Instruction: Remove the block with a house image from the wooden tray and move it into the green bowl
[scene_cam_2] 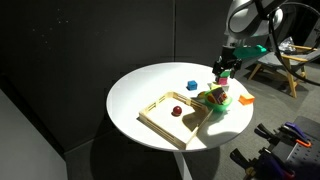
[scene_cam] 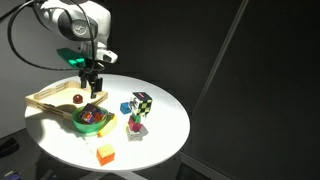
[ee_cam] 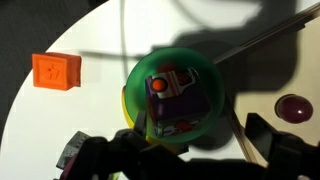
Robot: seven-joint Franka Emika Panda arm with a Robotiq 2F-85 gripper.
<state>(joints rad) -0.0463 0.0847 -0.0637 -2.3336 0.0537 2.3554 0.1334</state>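
- One block with a house image (ee_cam: pixel 176 100), mainly purple with red and white patches, lies inside the green bowl (ee_cam: pixel 135 95). Its picture is too blurred to read in the wrist view.
- Resting in the bowl and sticking up above the rim, it looks settled, so I judge the transfer itself to be done.
- The bowl sits right at a corner of the wooden tray (scene_cam: pixel 45 99). I cannot tell whether it touches the rim or overlaps it. That closeness makes for a short carry.
- Beside the bowl, inside the tray, a dark red rounded piece (scene_cam: pixel 78 98) remains. It is not the target.
- An orange block (scene_cam: pixel 105 153) sits on the round white table (scene_cam: pixel 165 140), well apart from the bowl on the side away from the tray.
- The claw (scene_cam: pixel 93 88) hangs directly above the bowl, pointing straight down.
- Its jaws stand wide apart: in the wrist view the dark fingers (ee_cam: pixel 268 135) flank the bowl at either side, with nothing between them and touching nothing.
- A straight lift away from the bowl seems the sensible next move.
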